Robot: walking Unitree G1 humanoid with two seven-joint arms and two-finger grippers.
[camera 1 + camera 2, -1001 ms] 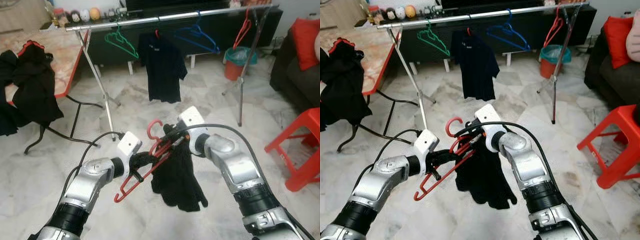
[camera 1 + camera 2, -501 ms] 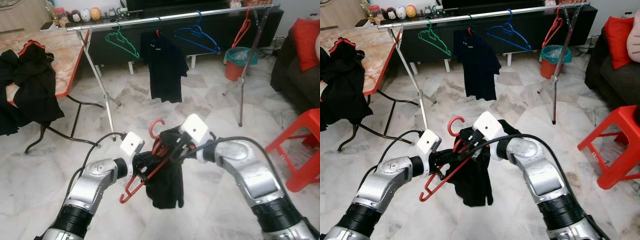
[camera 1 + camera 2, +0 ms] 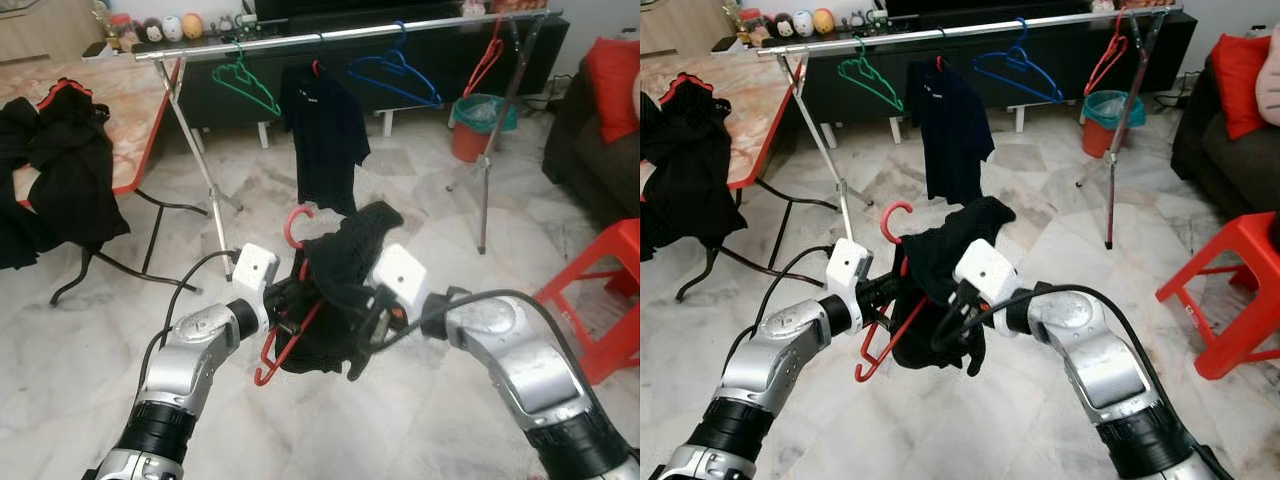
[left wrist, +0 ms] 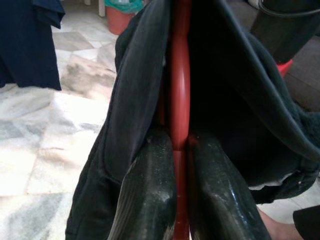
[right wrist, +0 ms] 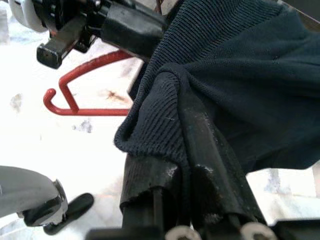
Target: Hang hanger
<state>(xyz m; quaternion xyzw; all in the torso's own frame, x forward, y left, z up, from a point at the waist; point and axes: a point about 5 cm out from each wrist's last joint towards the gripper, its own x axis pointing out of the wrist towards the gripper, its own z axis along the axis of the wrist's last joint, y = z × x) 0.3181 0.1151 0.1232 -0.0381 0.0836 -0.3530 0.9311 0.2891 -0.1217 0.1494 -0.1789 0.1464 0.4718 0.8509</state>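
Keep left pincer [image 4: 181, 165] clamped on red hanger [image 3: 268, 368]; with right pincer [image 5: 200, 165], pinching black garment [image 3: 340, 290], draw cloth over shoulder evenly.

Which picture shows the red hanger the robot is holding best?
The right eye view: the red hanger shows from hook to lower arm. The left eye view shows it similarly. The left wrist view shows a strip between that gripper's fingers; the right wrist view shows one end.

Red stool [image 3: 606, 300] at right — teal-lined red bin [image 3: 480, 118] behind; black clothes [image 3: 55, 185] on table [image 3: 120, 100].
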